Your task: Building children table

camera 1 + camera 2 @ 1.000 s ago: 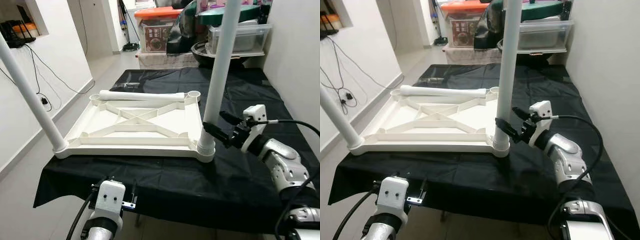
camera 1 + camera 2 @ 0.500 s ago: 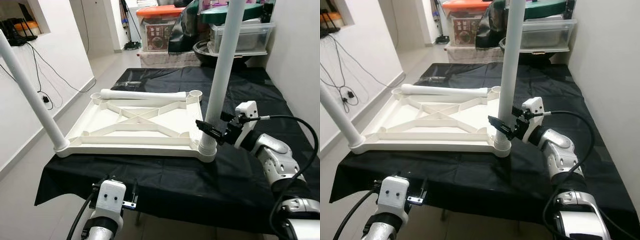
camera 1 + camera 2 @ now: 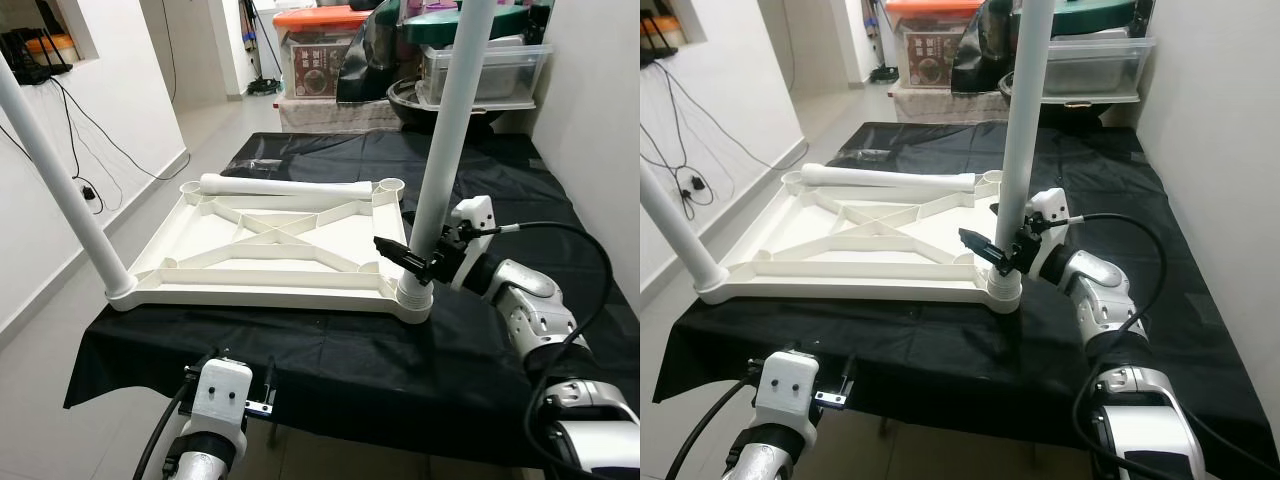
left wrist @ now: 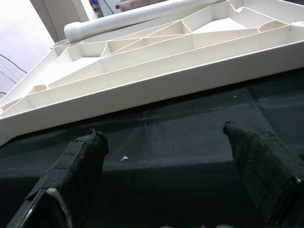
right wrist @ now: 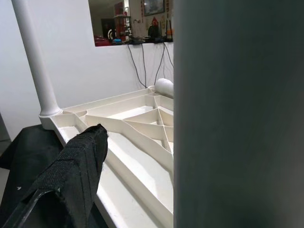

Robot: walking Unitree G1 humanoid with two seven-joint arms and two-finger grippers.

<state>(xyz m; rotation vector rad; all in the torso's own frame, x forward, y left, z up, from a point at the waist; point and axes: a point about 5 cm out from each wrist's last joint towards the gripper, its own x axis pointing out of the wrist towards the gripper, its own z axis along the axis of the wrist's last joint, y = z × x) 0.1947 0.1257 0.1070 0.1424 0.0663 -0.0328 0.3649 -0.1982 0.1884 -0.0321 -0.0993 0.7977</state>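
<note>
The white table top [image 3: 270, 245] lies upside down on the black cloth. Two white legs stand in its near corners: one at the left [image 3: 60, 170] and one at the right [image 3: 445, 140]. A third leg [image 3: 285, 187] lies loose along the far edge. My right gripper [image 3: 403, 252] is open low around the near right leg, just above its socket [image 3: 415, 297]. One finger [image 5: 71, 175] shows beside the leg and apart from it; the other is hidden behind it. My left gripper [image 4: 161, 135] is open and empty at the table's front edge, facing the top's near rim [image 4: 156, 80].
Plastic storage boxes [image 3: 480, 70] and a dark bag [image 3: 365, 60] are stacked beyond the far end. A white wall [image 3: 600, 120] runs close along the right. On the left, the floor [image 3: 60, 330] and wall cables [image 3: 90, 150]. Bare black cloth [image 3: 500, 170] lies right of the top.
My right gripper has moved left from the right side of the near right leg, so its fingers now reach past the leg. The camera has shifted slightly.
</note>
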